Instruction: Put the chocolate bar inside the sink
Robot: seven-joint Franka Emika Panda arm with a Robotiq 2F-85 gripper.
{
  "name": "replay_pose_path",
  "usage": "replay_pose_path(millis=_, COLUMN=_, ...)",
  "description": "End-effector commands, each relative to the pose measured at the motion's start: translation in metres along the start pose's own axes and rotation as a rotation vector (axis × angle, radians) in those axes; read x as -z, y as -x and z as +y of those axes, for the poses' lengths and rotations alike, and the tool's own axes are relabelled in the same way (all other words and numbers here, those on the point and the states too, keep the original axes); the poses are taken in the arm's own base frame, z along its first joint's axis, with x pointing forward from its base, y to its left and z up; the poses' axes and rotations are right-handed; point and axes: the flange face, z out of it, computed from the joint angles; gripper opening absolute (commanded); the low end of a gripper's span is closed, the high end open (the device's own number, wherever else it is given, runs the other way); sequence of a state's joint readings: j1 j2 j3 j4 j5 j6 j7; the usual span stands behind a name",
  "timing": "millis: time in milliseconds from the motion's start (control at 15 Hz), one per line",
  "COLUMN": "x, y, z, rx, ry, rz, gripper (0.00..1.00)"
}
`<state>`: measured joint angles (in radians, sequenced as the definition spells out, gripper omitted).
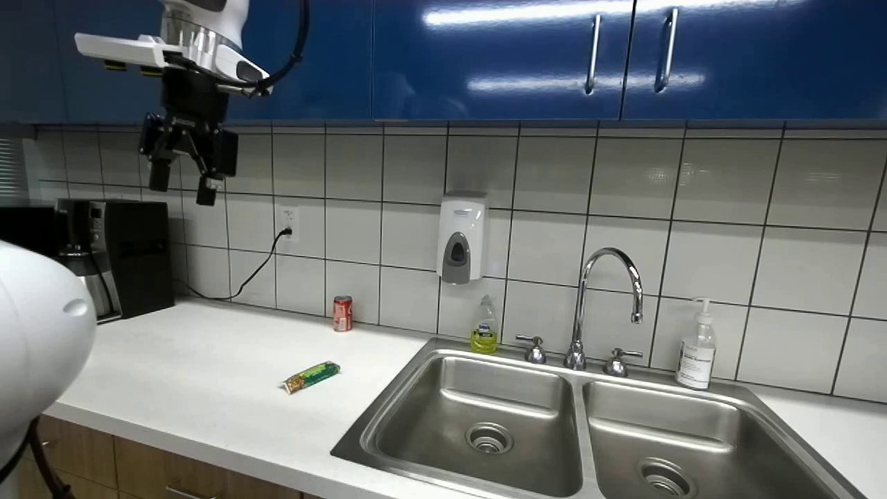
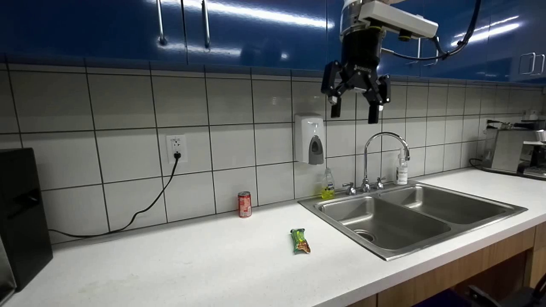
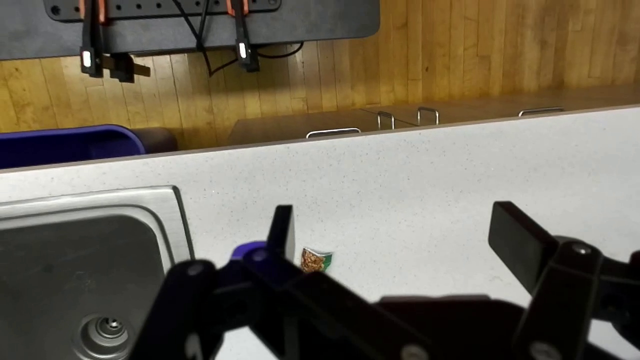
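Observation:
The chocolate bar (image 1: 312, 376) is a small green packet with a brownish-red end. It lies flat on the white counter beside the sink, and also shows in an exterior view (image 2: 300, 241). In the wrist view only its end (image 3: 314, 260) shows near the left finger; the gripper hides the rest. The sink's left-hand basin (image 1: 423, 433) is bare steel with a round drain; it shows in an exterior view (image 2: 396, 226) and at the wrist view's left (image 3: 75, 260). My gripper (image 1: 183, 184) is open and empty, high above the counter, in both exterior views (image 2: 355, 111) and the wrist view (image 3: 395, 230).
A red can (image 1: 343, 313) stands near the tiled wall. A dish soap bottle (image 1: 484, 329) and chrome faucet (image 1: 582, 312) stand behind the sink. A soap dispenser (image 1: 462, 239) hangs on the wall. Blue cabinets (image 2: 264, 34) hang above. A black coffee machine (image 1: 138, 256) stands at the counter's end.

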<state>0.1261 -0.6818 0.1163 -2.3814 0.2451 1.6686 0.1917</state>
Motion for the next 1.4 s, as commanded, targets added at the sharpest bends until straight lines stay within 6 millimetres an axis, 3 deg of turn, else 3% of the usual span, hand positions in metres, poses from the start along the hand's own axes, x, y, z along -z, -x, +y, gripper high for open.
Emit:
replay_pose_path(millis=0, x=-0.014, y=-0.009, z=0.03, rx=-0.038, ry=0.042, rz=-0.04, gripper=1.0)
replay_pose_path(millis=333, x=-0.05, y=-0.038, z=0.075, rx=-0.153, ry=0.136, rz=-0.013, gripper=1.0)
replay_pose_path(millis=533, x=-0.074, y=-0.066, z=0.09, rx=-0.195, ry=0.125, rz=0.038, gripper=1.0)
replay_pose_path(millis=933, x=-0.127, y=-0.128, z=0.089, rx=-0.246, ry=0.086, rz=0.113, gripper=1.0)
replay_pose_path(millis=1333, x=-0.184, y=-0.166, z=0.077, rx=-0.255, ry=0.089, rz=0.074, gripper=1.0)
